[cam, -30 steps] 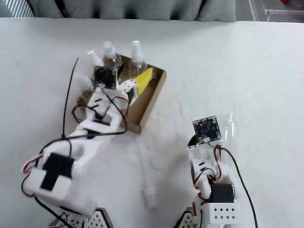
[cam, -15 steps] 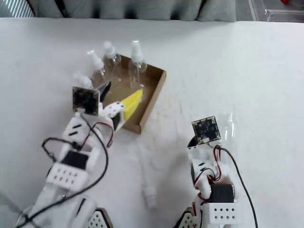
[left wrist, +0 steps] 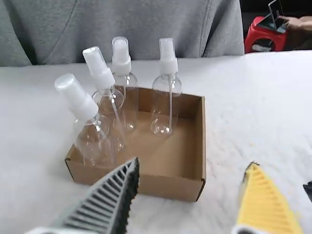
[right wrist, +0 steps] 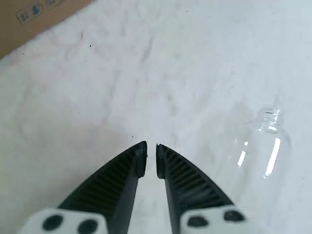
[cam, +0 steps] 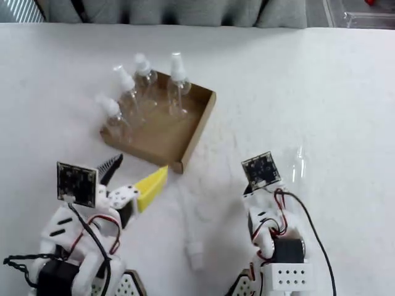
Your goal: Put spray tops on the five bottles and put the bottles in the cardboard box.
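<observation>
A white table [cam: 321,92] takes up most of the high view, with the two arms at its near edge. The left arm sits at the near left, and its claw [cam: 141,165] hangs wide open over the table just in front of the cardboard box [cam: 203,117]. One finger is grey, the other yellow, and nothing is between them. In the left wrist view the same claw [left wrist: 193,165] frames the near wall of the box [left wrist: 161,183] between its spread fingers without touching it. The right arm sits at the near right, well apart from the box. In its wrist view the right claw [right wrist: 150,148] has its two black fingers drawn together with only a thin slit between the tips. They grip nothing and point down at bare table. The shallow, open box lies on the table left of centre. Four clear bottles with white spray tops stand in it along its far and left sides: one [left wrist: 92,141] in the near-left corner, tilted; a second [left wrist: 109,107] just behind it, also tilted; a third [left wrist: 124,83] at the back; and a fourth [left wrist: 165,92] upright toward the back right. The fifth bottle [right wrist: 265,141], clear and with its neck bare, is on the table just beside the right claw, also visible from above [cam: 299,166]. A loose white spray top [cam: 194,251] lies on the table between the two arm bases.
</observation>
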`<action>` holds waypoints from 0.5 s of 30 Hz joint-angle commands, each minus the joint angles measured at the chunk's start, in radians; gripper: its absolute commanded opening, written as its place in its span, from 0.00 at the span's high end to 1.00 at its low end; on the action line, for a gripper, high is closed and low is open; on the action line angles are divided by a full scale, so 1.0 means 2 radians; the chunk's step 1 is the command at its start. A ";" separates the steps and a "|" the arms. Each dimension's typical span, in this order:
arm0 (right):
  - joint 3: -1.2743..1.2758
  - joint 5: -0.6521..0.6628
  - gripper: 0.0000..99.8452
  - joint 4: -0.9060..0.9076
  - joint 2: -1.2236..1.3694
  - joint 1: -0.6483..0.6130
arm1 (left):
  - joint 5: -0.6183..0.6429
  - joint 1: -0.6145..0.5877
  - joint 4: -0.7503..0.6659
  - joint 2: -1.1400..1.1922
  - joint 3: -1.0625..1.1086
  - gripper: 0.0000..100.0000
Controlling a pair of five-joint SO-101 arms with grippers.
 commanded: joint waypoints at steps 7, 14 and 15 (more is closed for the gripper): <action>0.005 0.038 0.98 0.003 -0.003 0.015 | -0.008 0.003 0.048 -0.007 0.025 0.68; 0.005 0.038 0.98 0.004 -0.003 0.015 | -0.007 0.006 -0.028 -0.006 0.121 0.77; 0.003 0.038 0.98 0.004 -0.003 0.015 | -0.007 0.007 -0.038 -0.006 0.138 0.81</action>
